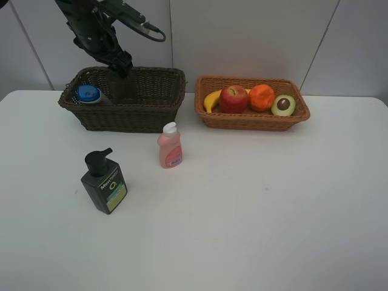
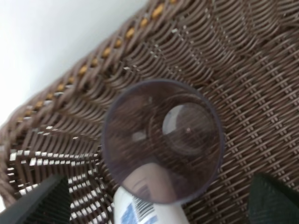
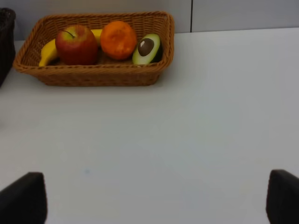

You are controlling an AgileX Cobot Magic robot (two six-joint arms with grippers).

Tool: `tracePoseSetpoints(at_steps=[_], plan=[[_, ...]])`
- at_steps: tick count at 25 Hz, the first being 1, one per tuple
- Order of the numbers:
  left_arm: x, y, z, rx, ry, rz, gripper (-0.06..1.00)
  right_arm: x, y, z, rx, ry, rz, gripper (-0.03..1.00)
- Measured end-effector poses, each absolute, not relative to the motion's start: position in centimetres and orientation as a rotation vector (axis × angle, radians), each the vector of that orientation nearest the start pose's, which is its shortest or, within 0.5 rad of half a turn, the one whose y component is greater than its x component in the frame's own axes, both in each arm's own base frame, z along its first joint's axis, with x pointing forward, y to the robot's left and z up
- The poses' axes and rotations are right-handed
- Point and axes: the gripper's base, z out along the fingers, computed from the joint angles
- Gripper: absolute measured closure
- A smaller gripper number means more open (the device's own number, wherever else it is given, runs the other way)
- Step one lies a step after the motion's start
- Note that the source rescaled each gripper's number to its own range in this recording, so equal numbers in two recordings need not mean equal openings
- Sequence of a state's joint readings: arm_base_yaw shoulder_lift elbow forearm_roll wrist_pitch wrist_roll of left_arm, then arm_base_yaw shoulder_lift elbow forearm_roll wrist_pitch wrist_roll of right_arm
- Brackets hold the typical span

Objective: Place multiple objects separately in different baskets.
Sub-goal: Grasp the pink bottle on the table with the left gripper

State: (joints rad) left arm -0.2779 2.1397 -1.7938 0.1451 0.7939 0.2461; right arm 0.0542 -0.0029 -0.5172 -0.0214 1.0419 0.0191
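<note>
Left wrist: left gripper point(image 2: 159, 203) wide above round translucent cup point(image 2: 163, 140) in dark woven basket point(image 2: 257, 70).

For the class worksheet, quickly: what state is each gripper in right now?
Left gripper: open, holding nothing, over the cup.
Right gripper: open, empty.

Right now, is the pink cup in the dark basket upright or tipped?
Upright. The left wrist view looks down into the cup, round rim above base, on the floor of the dark basket beside the shampoo bottle.
</note>
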Motion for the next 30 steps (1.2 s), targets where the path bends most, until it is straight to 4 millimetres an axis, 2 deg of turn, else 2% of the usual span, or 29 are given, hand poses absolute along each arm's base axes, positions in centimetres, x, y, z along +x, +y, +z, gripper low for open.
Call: tracePoseSetpoints(at_steps=[6,11,18,23,30], plan=[[44.8,-12.0,24.2,0.751,2.548,0.127,-0.05,-0.7,-0.2,28.4,-0.034,2.005,0.022,-0.03],[43.2,-12.7,26.3,0.752,2.581,0.070,-0.05,-0.7,-0.2,28.4,-0.034,2.005,0.022,-0.03],[40.6,-16.3,27.4,0.866,2.608,-0.003,-0.05,-0.7,-0.2,28.4,-0.034,2.005,0.022,-0.03],[38.7,-19.5,27.3,0.950,2.639,-0.115,-0.05,-0.7,-0.2,28.4,-0.034,2.005,0.022,-0.03],[36.2,-22.9,27.2,1.094,2.645,-0.142,-0.05,-0.7,-0.2,28.4,-0.033,2.005,0.022,-0.03]])
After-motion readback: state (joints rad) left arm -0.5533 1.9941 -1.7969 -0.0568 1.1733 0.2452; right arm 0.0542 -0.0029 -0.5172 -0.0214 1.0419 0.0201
